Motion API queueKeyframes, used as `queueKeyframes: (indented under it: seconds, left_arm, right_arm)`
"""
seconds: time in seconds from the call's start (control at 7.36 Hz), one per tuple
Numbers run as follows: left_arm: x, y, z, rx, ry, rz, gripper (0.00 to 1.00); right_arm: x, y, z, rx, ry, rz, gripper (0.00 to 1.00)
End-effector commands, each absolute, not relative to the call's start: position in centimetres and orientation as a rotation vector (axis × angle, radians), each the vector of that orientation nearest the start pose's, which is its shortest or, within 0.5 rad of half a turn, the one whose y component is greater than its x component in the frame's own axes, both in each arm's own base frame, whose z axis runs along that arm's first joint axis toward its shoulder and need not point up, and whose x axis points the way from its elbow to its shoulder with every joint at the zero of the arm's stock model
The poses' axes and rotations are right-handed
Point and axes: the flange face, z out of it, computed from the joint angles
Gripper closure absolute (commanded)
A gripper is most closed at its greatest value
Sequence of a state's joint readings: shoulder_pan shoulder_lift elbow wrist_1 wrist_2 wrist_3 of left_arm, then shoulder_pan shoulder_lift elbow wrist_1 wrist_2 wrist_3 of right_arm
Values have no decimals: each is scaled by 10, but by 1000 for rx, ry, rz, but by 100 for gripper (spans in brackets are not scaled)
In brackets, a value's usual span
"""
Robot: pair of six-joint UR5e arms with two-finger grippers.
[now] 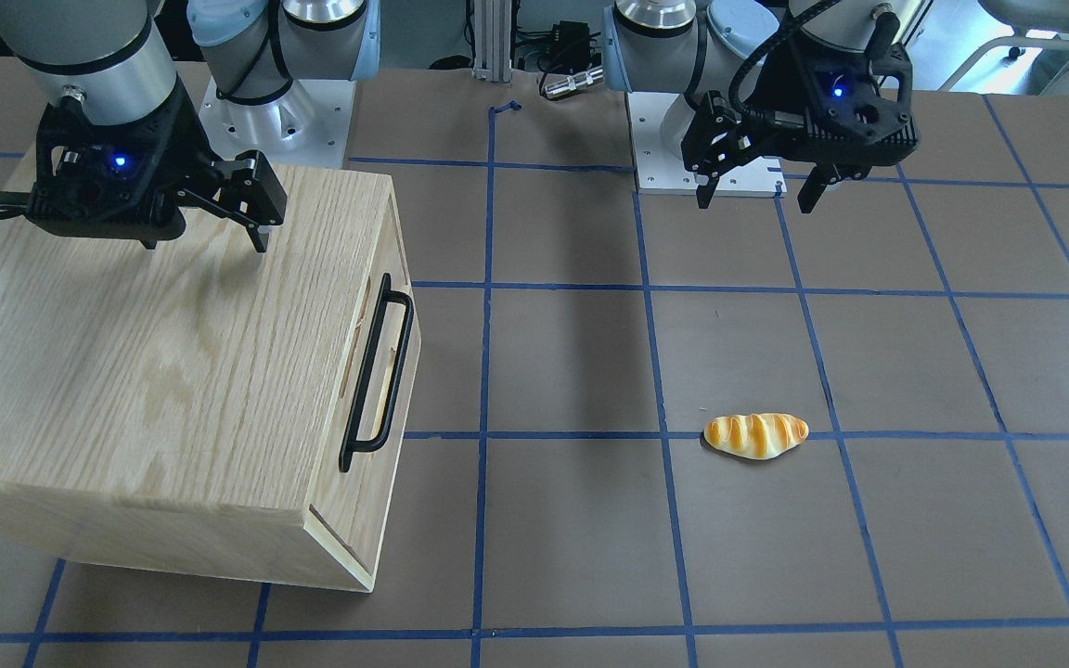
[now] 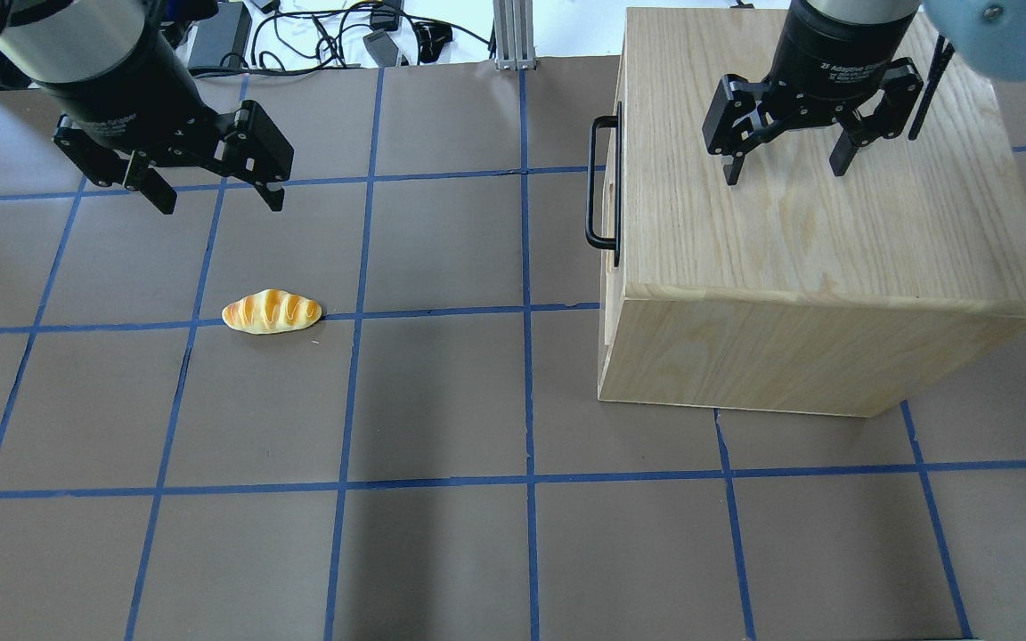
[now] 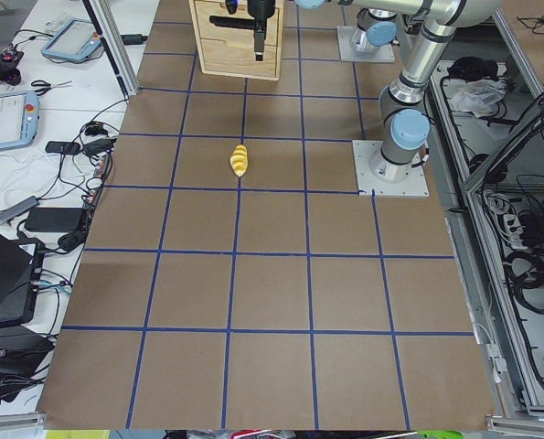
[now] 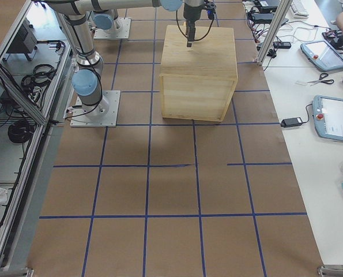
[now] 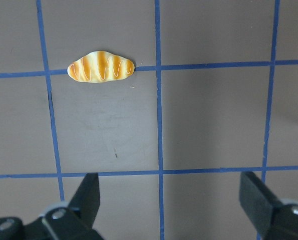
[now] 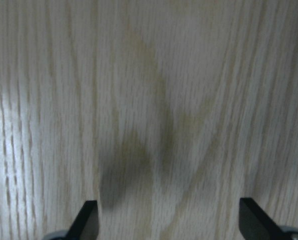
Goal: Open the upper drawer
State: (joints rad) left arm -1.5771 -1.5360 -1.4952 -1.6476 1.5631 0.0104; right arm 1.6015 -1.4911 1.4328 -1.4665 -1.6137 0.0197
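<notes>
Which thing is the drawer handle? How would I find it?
Find the big wooden cabinet on the table. On its side facing the bread roll is the upper drawer's handle. It is the only long black bar on pale wood.

Cabinet [image 2: 834,231] on the right half of the table [image 2: 442,401], handle [image 2: 590,182] of the upper drawer [image 1: 389,366] facing the centre — right claw [image 2: 785,172] above the cabinet top; bread roll [image 2: 272,312] on the left half — left claw [image 2: 220,203] above the table nearby.

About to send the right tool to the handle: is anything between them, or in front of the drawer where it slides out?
Nothing visible. The right tool hangs open over the cabinet top, the handle is clear, and the bread roll lies well away from the drawer.
</notes>
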Motion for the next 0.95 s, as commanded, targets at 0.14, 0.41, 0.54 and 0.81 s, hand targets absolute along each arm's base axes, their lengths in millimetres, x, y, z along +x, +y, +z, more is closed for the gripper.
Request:
queueKeyframes:
  seconds: [0.14, 0.41, 0.54, 0.81]
  left_arm:
    - [-127, -483, 525, -5, 3155, -25, 0]
    - [-127, -483, 524, -14, 3155, -20, 0]
    - [-126, -484, 522, 0, 3152, -15, 0]
    - [-128, -483, 516, -17, 3148, 7, 0]
  right_arm:
    - [145, -516, 505, -19, 3185, 72, 0]
    - [145, -516, 504, -21, 3185, 74, 0]
    - [145, -516, 505, -19, 3185, 72, 0]
    - [145, -516, 505, -19, 3185, 72, 0]
